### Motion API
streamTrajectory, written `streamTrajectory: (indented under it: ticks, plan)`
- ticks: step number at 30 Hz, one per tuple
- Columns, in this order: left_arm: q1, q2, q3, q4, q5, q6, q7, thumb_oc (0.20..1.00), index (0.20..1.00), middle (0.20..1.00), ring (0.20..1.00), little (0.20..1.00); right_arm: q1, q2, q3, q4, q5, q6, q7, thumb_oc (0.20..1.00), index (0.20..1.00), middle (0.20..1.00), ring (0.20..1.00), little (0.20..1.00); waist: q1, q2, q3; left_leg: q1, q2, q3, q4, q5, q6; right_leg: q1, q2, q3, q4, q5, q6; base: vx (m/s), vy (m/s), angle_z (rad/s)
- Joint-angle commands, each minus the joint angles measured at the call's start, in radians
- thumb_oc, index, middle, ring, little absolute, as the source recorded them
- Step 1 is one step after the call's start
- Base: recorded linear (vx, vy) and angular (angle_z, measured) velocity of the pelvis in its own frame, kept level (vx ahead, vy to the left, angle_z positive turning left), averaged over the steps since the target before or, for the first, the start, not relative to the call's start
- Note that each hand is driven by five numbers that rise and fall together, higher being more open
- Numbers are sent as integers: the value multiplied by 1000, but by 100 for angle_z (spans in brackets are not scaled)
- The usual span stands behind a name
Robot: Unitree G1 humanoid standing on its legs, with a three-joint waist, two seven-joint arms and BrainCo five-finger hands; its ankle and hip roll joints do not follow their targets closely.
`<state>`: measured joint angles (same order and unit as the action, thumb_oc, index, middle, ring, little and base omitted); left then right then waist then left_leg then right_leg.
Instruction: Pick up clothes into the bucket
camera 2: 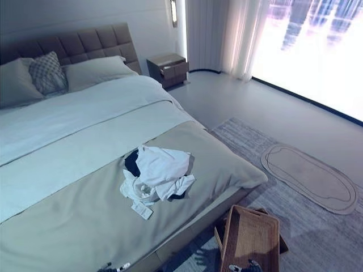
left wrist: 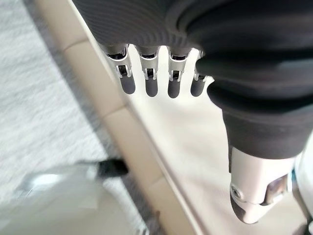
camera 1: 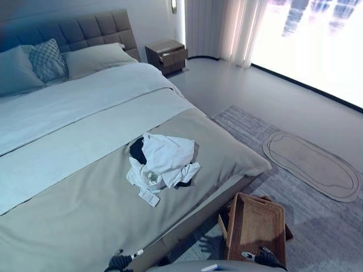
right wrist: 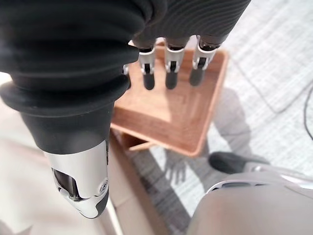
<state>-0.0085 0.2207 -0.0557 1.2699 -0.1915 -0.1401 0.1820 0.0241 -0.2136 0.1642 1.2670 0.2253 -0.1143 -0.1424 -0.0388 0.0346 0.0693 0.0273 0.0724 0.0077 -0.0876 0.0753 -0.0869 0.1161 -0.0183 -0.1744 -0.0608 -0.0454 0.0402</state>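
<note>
A heap of white clothes [camera 1: 163, 163] with a dark piece under it lies on the beige bedspread [camera 1: 85, 215] near the foot of the bed. A brown woven basket [camera 1: 254, 226] stands on the rug beside the bed's corner, with nothing in it. My left hand [camera 1: 119, 262] hangs low by the bed's near edge, its fingers [left wrist: 146, 78] straight and holding nothing. My right hand [camera 1: 265, 258] hovers over the basket's near rim, its fingers [right wrist: 168, 68] straight above the basket [right wrist: 171, 117] and holding nothing. Both hands are well short of the clothes.
A grey rug [camera 1: 317, 221] covers the floor right of the bed, with an oval mat [camera 1: 312, 164] on it. A wooden nightstand [camera 1: 167, 55] stands by the headboard. Pillows [camera 1: 45, 59] lie at the bed's head. Curtains and a bright window run along the far right.
</note>
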Motion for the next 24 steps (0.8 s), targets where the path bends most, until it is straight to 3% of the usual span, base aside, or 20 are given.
streamTrajectory:
  ticks: [1,3,6,7,8,12,14,17,18,22,24]
  plan:
    - [-190,112,63,-38,-32,-53,104,1000,1000,1000,1000,1000,-94,0,3,-27,-25,-50,-31,1000,1000,1000,1000,1000,-7,-63,109,20,-79,19,117,-158,52,-78,-75,52,43,24,69,-117,5,-18]
    - [-228,142,61,-69,-31,-62,133,1000,1000,1000,1000,1000,-105,-7,6,-38,-25,-54,-35,1000,1000,1000,1000,1000,-9,-66,126,-17,-81,22,145,-162,51,-108,-77,57,55,26,68,-128,4,-15]
    - [-389,262,40,-208,-4,-82,233,1000,1000,1000,1000,1000,-143,-33,26,-80,-18,-75,-48,1000,1000,1000,1000,1000,-15,-75,191,-163,-93,14,244,-168,44,-223,-84,66,100,38,64,-172,-5,-9]
    - [-389,262,40,-208,-4,-82,233,1000,1000,1000,1000,1000,-143,-33,26,-80,-18,-75,-48,1000,1000,1000,1000,1000,-15,-75,190,-164,-93,14,245,-168,44,-224,-84,66,100,38,64,-134,-5,-1]
    - [-462,326,27,-305,34,-88,289,1000,1000,1000,1000,1000,-150,-45,28,-101,-8,-85,-62,1000,1000,1000,1000,1000,-17,-76,213,-217,-95,6,274,-169,44,-272,-88,63,120,43,62,-84,-4,4]
    - [-557,411,10,-425,109,-93,376,1000,1000,1000,1000,1000,-167,-52,20,-116,31,-102,-72,1000,1000,1000,1000,1000,-19,-79,240,-283,-90,0,299,-170,45,-333,-96,62,141,47,63,-82,5,8]
    - [-628,476,-1,-591,193,-77,436,1000,1000,1000,1000,1000,-191,-53,22,-132,70,-111,-73,1000,1000,1000,1000,1000,-22,-81,271,-339,-88,3,323,-172,49,-391,-103,69,154,53,66,-90,27,5]
    - [-671,498,-21,-610,245,-63,460,1000,1000,1000,1000,1000,-202,-51,32,-133,86,-115,-61,1000,1000,1000,1000,1000,-25,-84,280,-378,-86,10,347,-176,52,-426,-106,78,165,54,66,-33,18,0]
    - [-736,545,-63,-580,295,-57,471,1000,1000,1000,1000,1000,-214,-55,50,-151,103,-123,-51,1000,1000,1000,1000,1000,-40,-90,297,-411,-84,18,368,-178,55,-462,-107,90,176,57,69,-37,26,0]
    - [-825,599,-132,-587,353,-40,475,1000,1000,1000,1000,1000,-224,-54,65,-182,121,-138,-43,1000,1000,1000,1000,1000,-50,-95,311,-462,-80,30,405,-192,60,-516,-104,106,192,65,73,-29,39,-12]
    - [-902,625,-217,-535,410,-21,469,1000,1000,1000,1000,1000,-234,-56,85,-196,145,-150,-36,1000,1000,1000,1000,1000,-64,-103,325,-502,-72,49,453,-215,66,-552,-96,129,202,69,76,-24,42,-17]
